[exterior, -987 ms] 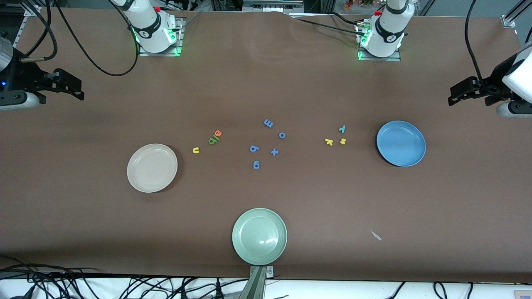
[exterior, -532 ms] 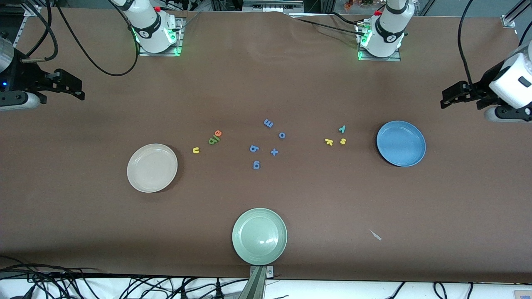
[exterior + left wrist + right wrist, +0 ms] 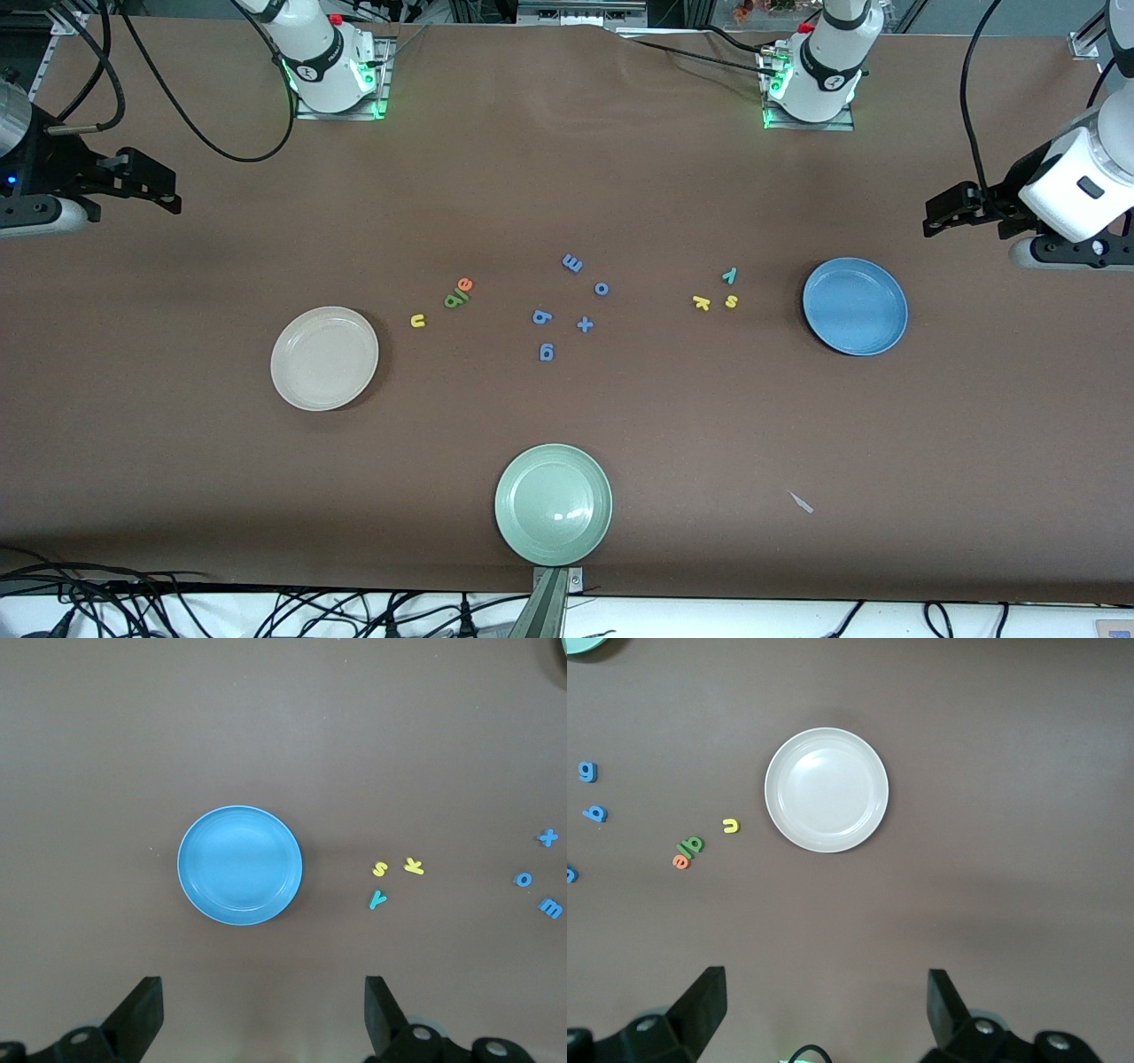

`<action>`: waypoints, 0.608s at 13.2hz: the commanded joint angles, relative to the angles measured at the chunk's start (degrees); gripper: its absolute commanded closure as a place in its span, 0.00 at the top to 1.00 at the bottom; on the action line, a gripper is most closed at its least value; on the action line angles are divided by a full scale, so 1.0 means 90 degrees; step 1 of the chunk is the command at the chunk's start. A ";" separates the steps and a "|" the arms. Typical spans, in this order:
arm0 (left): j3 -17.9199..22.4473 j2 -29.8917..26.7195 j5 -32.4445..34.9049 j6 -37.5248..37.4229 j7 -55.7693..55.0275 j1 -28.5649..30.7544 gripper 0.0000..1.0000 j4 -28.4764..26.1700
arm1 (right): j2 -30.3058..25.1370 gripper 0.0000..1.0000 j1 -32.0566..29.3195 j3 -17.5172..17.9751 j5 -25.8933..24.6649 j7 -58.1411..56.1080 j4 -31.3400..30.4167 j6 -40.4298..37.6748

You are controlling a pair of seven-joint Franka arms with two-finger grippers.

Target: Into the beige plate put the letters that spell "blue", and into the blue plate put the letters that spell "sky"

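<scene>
Left gripper (image 3: 941, 215), fingers apart and empty, over bare table beside the blue plate (image 3: 855, 307); teal y (image 3: 729, 276) past the plate toward table centre; right gripper (image 3: 152, 188) waiting, apart

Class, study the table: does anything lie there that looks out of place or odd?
One thing: a small pale scrap lies on the bare table, nearer the camera than the blue plate. It is neither a letter nor a plate.
</scene>
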 commanded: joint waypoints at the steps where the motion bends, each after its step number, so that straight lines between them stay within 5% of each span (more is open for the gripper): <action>1: -0.0046 -0.0011 -0.0092 0.0115 -0.0055 -0.0027 1.00 -0.0104 | -0.0067 1.00 -0.0033 0.0032 0.0047 -0.0065 -0.0047 -0.0048; 8: -0.0466 -0.0031 -0.0072 0.0134 -0.0533 -0.0017 0.98 -0.0230 | -0.0038 1.00 -0.0033 0.0032 0.0047 -0.0094 -0.0047 -0.0048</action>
